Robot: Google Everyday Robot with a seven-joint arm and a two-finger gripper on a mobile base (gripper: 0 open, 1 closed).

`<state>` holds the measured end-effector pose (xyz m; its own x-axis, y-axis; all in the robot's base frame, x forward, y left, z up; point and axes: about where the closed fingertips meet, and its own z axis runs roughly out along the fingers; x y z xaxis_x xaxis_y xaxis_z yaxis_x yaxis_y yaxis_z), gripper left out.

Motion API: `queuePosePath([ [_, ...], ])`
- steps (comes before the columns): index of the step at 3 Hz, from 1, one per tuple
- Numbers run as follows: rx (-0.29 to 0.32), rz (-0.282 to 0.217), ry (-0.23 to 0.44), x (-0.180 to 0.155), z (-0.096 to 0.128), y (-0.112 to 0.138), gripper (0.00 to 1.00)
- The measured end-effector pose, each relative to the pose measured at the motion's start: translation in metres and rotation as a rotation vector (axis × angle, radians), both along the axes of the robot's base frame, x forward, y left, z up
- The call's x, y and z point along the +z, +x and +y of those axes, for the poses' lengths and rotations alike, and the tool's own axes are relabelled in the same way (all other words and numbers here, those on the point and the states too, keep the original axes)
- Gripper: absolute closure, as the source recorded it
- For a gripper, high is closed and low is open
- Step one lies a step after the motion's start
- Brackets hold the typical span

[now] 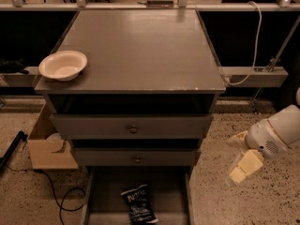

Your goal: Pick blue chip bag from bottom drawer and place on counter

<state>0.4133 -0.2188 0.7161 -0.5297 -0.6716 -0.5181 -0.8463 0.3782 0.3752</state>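
The blue chip bag (138,203) lies crumpled on the floor of the pulled-out bottom drawer (171,198), near its middle. Above it sit two knobbed drawers, the upper one slightly ajar. The counter (145,46) is the broad grey top of the cabinet. My gripper (240,154) hangs to the right of the cabinet, over the speckled floor, about level with the lower knobbed drawer. Its pale fingers (247,165) stand apart, open, with nothing between them. It is well to the right of the bag and higher.
A white bowl (63,65) rests on the counter's front left corner. An open cardboard box (49,149) sits on the floor left of the cabinet, with a black cable (61,198) beside it. A white cord (254,36) and a metal rail (255,75) lie behind my arm.
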Motion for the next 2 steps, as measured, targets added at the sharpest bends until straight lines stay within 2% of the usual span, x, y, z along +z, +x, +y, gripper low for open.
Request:
queuePosePath([
  [1,0.0,0.0,0.0,0.0,0.0,0.0,0.0],
  [2,-0.003,0.032,0.015,-0.017,0.009,0.002,0.0],
])
